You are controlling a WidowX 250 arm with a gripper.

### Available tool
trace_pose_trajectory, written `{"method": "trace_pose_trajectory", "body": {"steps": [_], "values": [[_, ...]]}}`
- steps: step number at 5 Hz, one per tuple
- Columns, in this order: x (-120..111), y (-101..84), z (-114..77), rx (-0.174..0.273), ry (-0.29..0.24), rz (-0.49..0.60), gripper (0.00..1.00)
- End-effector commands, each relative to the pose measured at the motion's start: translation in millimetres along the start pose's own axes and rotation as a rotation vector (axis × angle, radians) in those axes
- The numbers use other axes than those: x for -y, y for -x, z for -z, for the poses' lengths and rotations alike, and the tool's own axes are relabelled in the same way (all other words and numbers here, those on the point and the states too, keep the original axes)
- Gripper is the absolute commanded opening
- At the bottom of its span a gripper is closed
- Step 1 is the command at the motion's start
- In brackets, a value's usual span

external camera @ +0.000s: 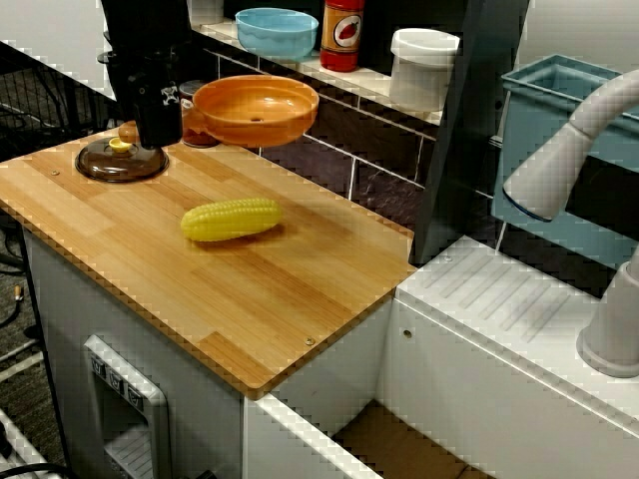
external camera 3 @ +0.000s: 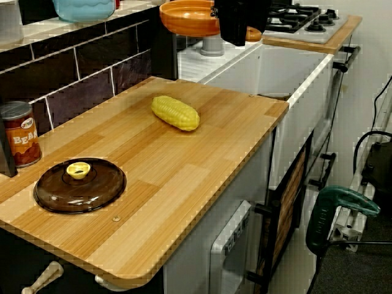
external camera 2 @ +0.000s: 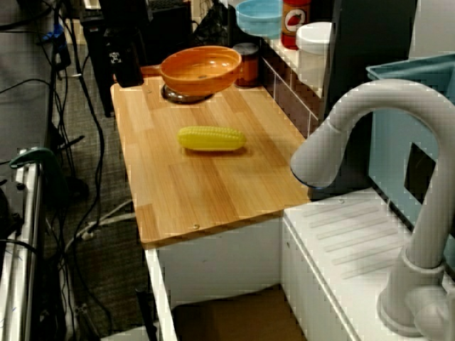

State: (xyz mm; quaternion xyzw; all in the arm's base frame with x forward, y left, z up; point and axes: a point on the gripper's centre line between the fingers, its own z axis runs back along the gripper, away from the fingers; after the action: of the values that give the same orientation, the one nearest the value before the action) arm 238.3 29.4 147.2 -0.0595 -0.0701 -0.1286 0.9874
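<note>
While your arm stood over the back of the wooden counter (external camera: 250, 319), a yellow corn cob (external camera: 231, 219) lay on its side nearest the camera in the front view, alone in the middle of the boards. Seen from that cob, a brown lid (external camera: 121, 160) with a yellow knob rested flat on the wood at ten o'clock. Your black gripper (external camera: 160, 125) hung above the counter near the lid, clamped on the short handle of an orange bowl (external camera: 255, 110). The fingers themselves were lost in the dark housing, yet the bowl hung clear of the wood, level and mouth up, at twelve o'clock from the cob. A can of beans (external camera 3: 21, 135) stood close by the handle, against the dark tiles. Farther back, on the shelf, a blue bowl (external camera: 277, 32), a red bottle (external camera: 342, 33) and a white container (external camera: 423, 68) ran from twelve toward two o'clock. Off at three o'clock, a grey faucet (external camera: 569, 145) arched over the white sink unit (external camera: 499, 329), with a teal rack (external camera: 549, 95) behind it.
</note>
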Motion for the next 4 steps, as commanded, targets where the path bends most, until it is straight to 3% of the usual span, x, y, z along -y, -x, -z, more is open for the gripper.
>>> {"method": "trace_pose_trajectory", "body": {"steps": [1,3,4], "values": [[11,-5.1,-5.2,0.051,-0.086,0.023,0.0],[21,-10.8,12.4,0.062,-0.204,0.037,0.0],[29,-6.9,17.0,0.094,-0.268,0.035,0.0]]}}
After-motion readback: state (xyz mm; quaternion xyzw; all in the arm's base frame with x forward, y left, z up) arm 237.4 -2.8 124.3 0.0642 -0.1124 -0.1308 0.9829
